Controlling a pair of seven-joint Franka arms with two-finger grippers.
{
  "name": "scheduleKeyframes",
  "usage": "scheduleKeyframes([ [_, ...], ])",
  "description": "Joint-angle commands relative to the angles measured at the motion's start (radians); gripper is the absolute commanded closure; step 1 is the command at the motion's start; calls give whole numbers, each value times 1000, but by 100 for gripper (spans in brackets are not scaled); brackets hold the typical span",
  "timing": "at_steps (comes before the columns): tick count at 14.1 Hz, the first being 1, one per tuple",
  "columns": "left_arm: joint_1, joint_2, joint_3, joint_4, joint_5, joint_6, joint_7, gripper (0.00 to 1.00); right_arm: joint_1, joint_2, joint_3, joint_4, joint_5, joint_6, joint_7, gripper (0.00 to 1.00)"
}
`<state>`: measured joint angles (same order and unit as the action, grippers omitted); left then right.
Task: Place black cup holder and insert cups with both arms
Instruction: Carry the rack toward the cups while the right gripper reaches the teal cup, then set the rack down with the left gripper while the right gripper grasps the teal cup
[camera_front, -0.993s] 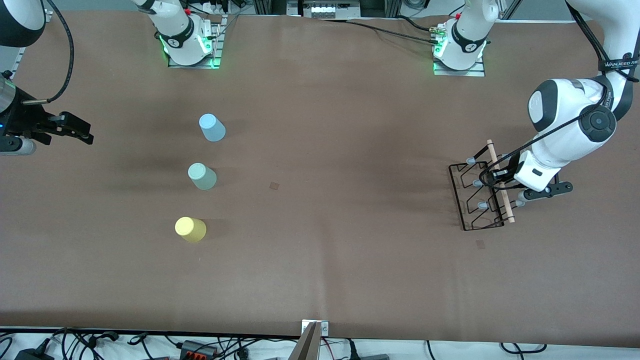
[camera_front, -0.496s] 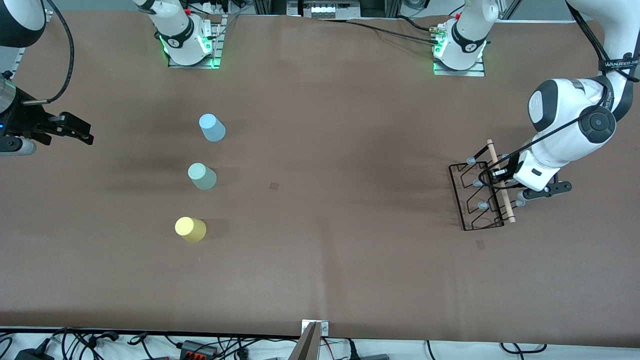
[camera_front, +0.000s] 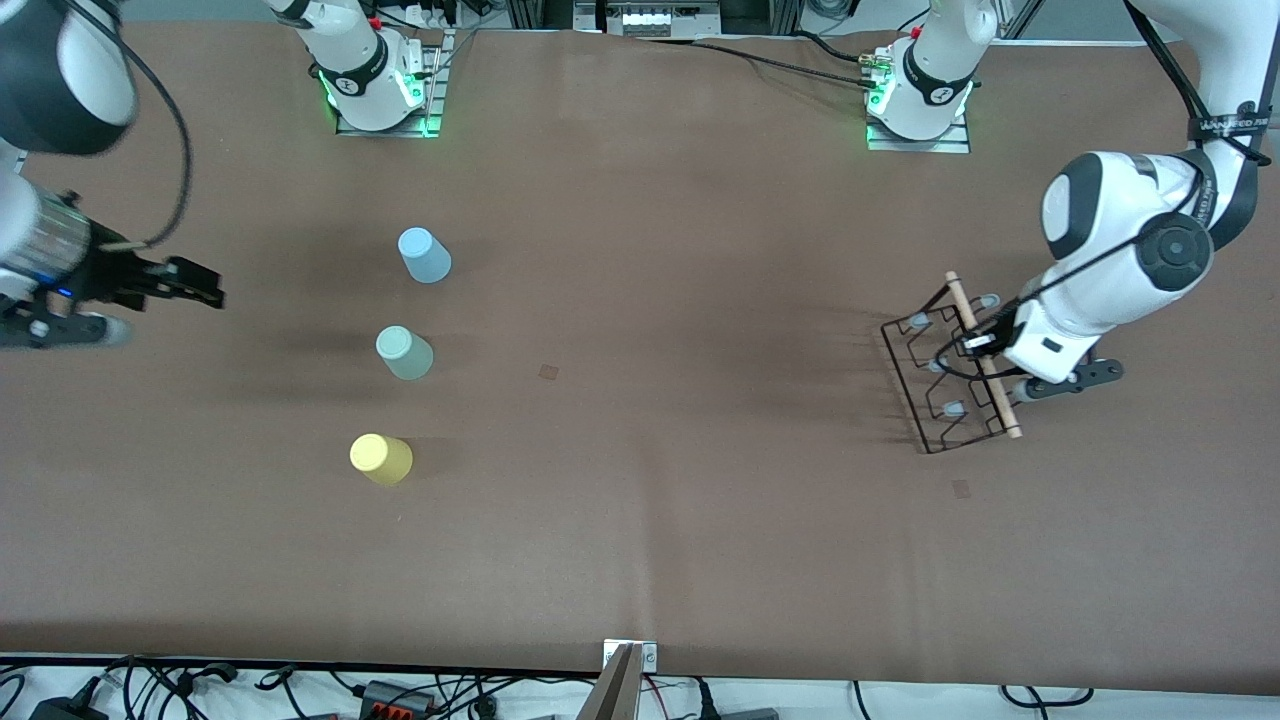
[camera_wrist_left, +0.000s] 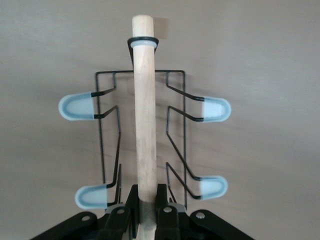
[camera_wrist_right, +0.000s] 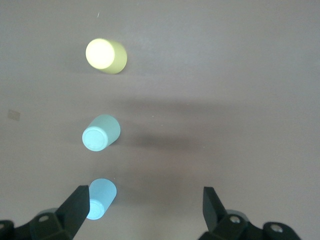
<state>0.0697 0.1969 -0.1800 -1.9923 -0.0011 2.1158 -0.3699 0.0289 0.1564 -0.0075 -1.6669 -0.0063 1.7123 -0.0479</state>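
Black cup holder (camera_front: 945, 375), a thin black wire rack w/ light wooden rod handle (camera_wrist_left: 145, 110) and grey-tipped pegs (camera_wrist_left: 76, 107), shows at mid-right of the front view, toward the left arm's end of the brown bench (camera_front: 660, 480). Left wrist view: rod runs down the rack's centre, four pegs visible, two per side, tips pale blue-grey.

Left gripper (camera_wrist_left: 146, 215) is clenched on the rod's middle, fingers (camera_wrist_left: 132, 200) pressed to both sides of the wood.

Right gripper (camera_front: 185, 282) at upper left of the front view, over bare bench toward the right arm's end, jaws spread wide, grasping nothing.

Three small plain plastic tumblers stand apart in a column at centre-left, mouths down: light blue cup (camera_front: 424, 255) uppermost, mint green cup (camera_front: 404, 352) between, yellow cup (camera_front: 380, 458) lowest, nearest the front camera.
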Motion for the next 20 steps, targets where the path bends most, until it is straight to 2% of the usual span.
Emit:
scheduleKeyframes([
  [1,-7,45,-97,183,-13,-118,-58,97,63,70,-3,13,5,7,2,0],
  [3,-24,87,-156,274,-13,-128,-84,97,86,127,-2,12,11,27,3,0],
  [8,-215,278,-158,524,3,-126,-93,97,186,247,-2,4,12,84,241,0],
  [11,-274,361,-154,596,1,-117,-144,97,194,290,-2,-16,12,92,290,0],
  [14,-333,433,-151,674,3,-114,-216,96,189,293,-2,-79,19,164,307,0],
  [18,-419,516,-150,768,65,-112,-329,96,189,324,-2,-99,46,185,326,0],
  [20,-456,542,-142,796,78,-82,-362,96,189,336,-2,-109,101,193,329,0],
])
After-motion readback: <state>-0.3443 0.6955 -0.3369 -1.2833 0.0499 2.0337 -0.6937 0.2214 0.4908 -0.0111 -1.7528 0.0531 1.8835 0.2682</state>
